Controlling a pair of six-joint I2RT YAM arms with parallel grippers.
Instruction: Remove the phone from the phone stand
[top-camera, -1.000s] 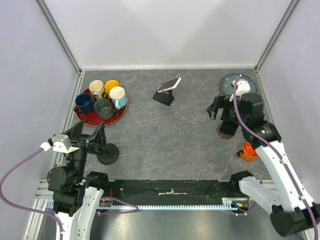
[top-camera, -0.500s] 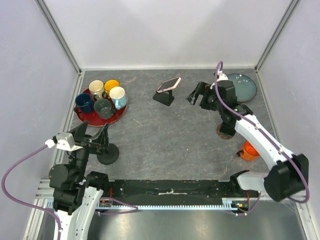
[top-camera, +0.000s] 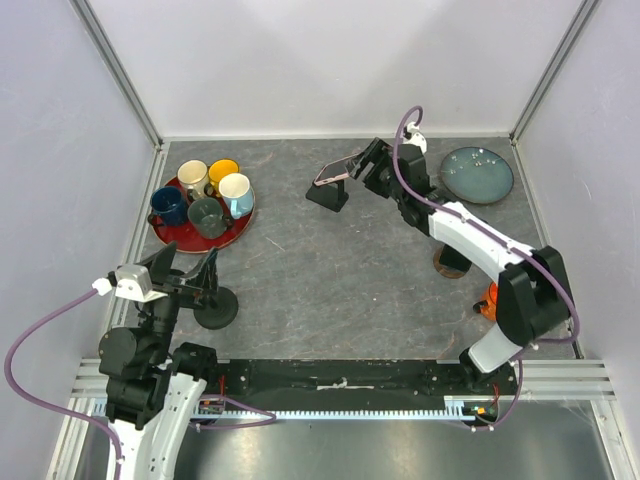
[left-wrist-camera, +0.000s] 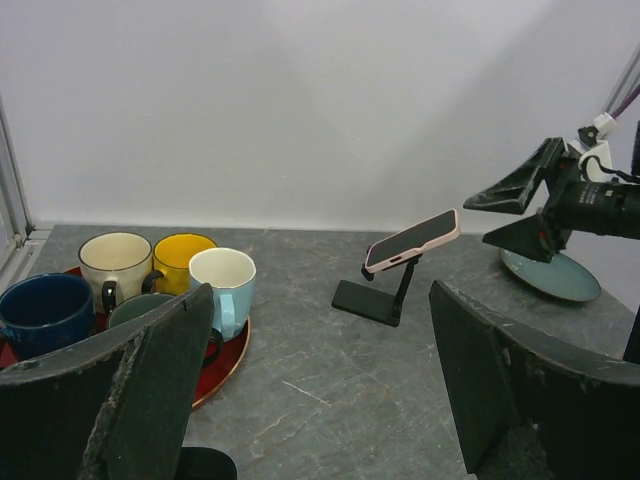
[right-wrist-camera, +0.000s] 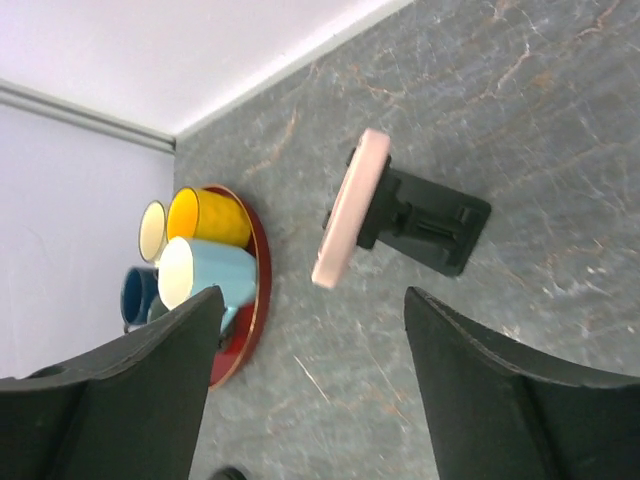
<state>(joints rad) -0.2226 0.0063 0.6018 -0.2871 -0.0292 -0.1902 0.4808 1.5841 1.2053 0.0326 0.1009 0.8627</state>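
A pink-cased phone (top-camera: 337, 168) rests tilted on a black phone stand (top-camera: 328, 195) at the back centre of the table. My right gripper (top-camera: 365, 165) hovers just right of the phone, open, with nothing between its fingers. In the right wrist view the phone (right-wrist-camera: 350, 222) and the stand (right-wrist-camera: 432, 228) lie ahead of the open right gripper (right-wrist-camera: 315, 390), a gap away from it. My left gripper (top-camera: 190, 280) stays open at the near left, far from the phone (left-wrist-camera: 412, 240). The stand (left-wrist-camera: 375, 298) and the right gripper (left-wrist-camera: 522, 208) show in the left wrist view.
A red tray (top-camera: 237, 232) with several mugs stands at the back left. A blue-green plate (top-camera: 478, 175) lies at the back right. An orange object (top-camera: 492, 303) and a brown disc (top-camera: 448, 265) sit at the right, and a black round object (top-camera: 216, 308) lies by my left gripper.
My right arm has swung from the right side of the table across to the phone, and its jaws have narrowed slightly. The left arm has barely moved.
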